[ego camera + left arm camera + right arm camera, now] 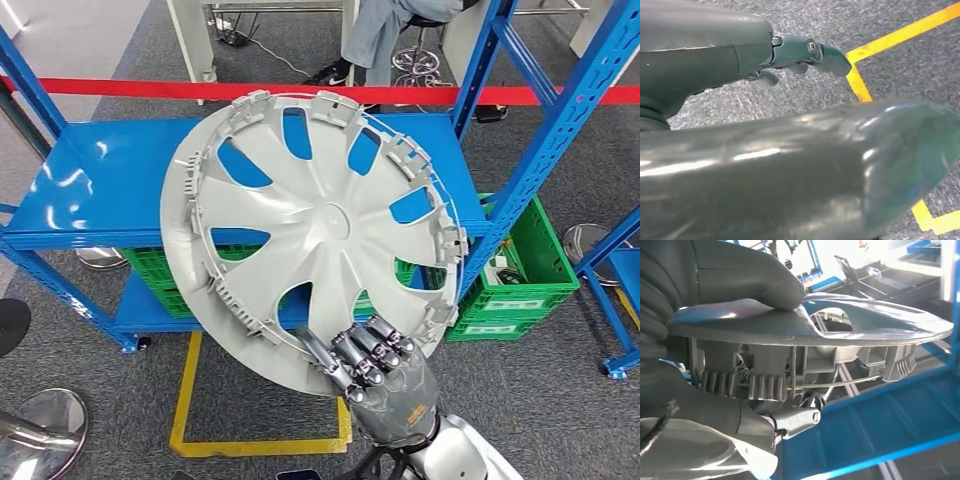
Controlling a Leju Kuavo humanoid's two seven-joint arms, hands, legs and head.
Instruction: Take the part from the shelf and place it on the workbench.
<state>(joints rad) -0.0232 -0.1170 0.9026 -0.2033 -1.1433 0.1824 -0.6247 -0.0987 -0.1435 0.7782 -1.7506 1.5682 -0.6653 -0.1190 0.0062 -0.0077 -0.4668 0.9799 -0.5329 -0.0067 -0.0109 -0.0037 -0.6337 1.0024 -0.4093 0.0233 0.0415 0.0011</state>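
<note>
Right hand (377, 375) grasping grey hubcap (317, 225) by rim, above blue shelf (98, 185) front edge. Left hand (802, 52) released, fingers apart.

Right hand (381, 372): dark grey shell, metallic silver fingers (367, 352), silver forearm. Left hand (753, 55): glossy grey-green casing, visible screw.

Workshop/factory floor: blue steel racks (98, 180) standing on grey carpet w/ yellow floor tape (185, 400), green crates (528, 270), red barrier (113, 88).
</note>
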